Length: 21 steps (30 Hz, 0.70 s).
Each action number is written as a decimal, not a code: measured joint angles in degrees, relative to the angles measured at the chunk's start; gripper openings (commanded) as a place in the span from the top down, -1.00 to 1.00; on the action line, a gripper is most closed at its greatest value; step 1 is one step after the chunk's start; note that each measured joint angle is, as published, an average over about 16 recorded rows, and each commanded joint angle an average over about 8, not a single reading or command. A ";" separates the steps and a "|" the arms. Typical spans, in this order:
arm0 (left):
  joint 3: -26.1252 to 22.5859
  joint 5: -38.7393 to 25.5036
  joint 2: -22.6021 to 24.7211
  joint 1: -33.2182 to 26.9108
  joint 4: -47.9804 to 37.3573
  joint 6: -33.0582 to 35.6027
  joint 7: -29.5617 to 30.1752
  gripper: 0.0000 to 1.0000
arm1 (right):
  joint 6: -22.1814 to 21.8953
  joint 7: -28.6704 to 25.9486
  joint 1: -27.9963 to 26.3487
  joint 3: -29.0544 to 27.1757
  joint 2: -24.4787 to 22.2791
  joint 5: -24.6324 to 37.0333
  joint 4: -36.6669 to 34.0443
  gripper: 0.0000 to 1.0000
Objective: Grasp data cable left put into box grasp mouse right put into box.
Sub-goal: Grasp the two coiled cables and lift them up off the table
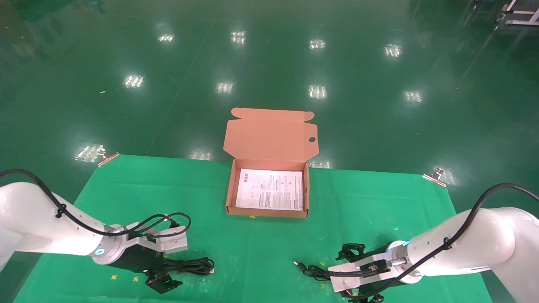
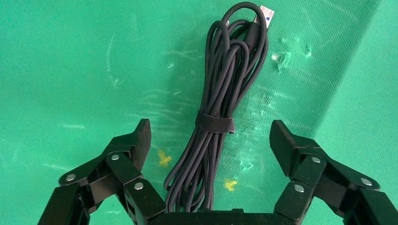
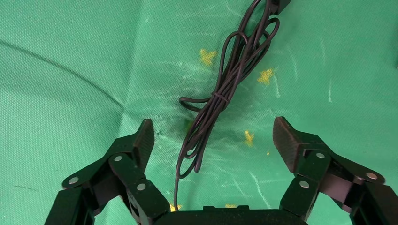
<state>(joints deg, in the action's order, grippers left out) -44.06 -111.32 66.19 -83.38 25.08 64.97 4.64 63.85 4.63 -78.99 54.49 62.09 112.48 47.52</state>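
1. The left gripper [image 2: 210, 140] hangs low over the green cloth [image 1: 269, 252] near its front-left part, jaws spread wide and holding nothing.
2. The cable [image 2: 220, 108] lies flat on the cloth right beneath that gripper — a long narrow bundle, cinched around its middle by a black strap [image 2: 215, 123].
3. In the left wrist view the bundle's long axis runs straight out from the palm, passing between the two fingers [image 2: 137, 140], with clear cloth on either side; the strap sits roughly level with the fingertips. The jaws would therefore close across the bundle's width, which looks to be the relation the grasp depends on.
4. The right gripper [image 3: 213, 140] hovers over the front-right part of the cloth, also spread and empty. Between its fingers lies a thin cord [image 3: 220, 98], loosely looped and tied — the mouse body itself I cannot make out in any view.
5. The box [image 1: 229, 189] stands open at the middle of the cloth's far side, lid tilted back, a white sheet [image 1: 270, 189] on its floor. It lies ahead of and between both arms, well apart from each, and holds neither item yet.
6. The left arm is plainly nearer the cable; closing the jaws seems to be what is left.
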 measured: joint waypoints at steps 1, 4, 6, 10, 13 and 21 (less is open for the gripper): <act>0.00 0.00 -0.02 0.01 0.08 0.01 0.03 1.00 | 0.03 -0.02 0.00 -0.01 -0.03 -0.03 0.07 1.00; -0.02 -0.02 -0.09 0.05 0.30 0.06 0.10 1.00 | 0.11 -0.09 -0.01 -0.06 -0.12 -0.11 0.25 1.00; -0.03 -0.02 -0.13 0.07 0.42 0.09 0.14 1.00 | 0.16 -0.13 -0.01 -0.09 -0.16 -0.16 0.34 1.00; -0.04 -0.04 -0.18 0.12 0.61 0.14 0.20 1.00 | 0.24 -0.19 -0.02 -0.13 -0.24 -0.23 0.49 1.00; -0.06 -0.06 -0.21 0.15 0.71 0.18 0.23 1.00 | 0.28 -0.22 -0.02 -0.15 -0.28 -0.28 0.58 1.00; -0.08 -0.09 -0.26 0.18 0.89 0.23 0.28 1.00 | 0.35 -0.27 -0.03 -0.19 -0.35 -0.35 0.73 1.00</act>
<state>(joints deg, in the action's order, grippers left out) -44.14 -111.41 65.94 -83.20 25.98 65.20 4.92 64.20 4.36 -79.01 54.30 61.73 112.12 48.25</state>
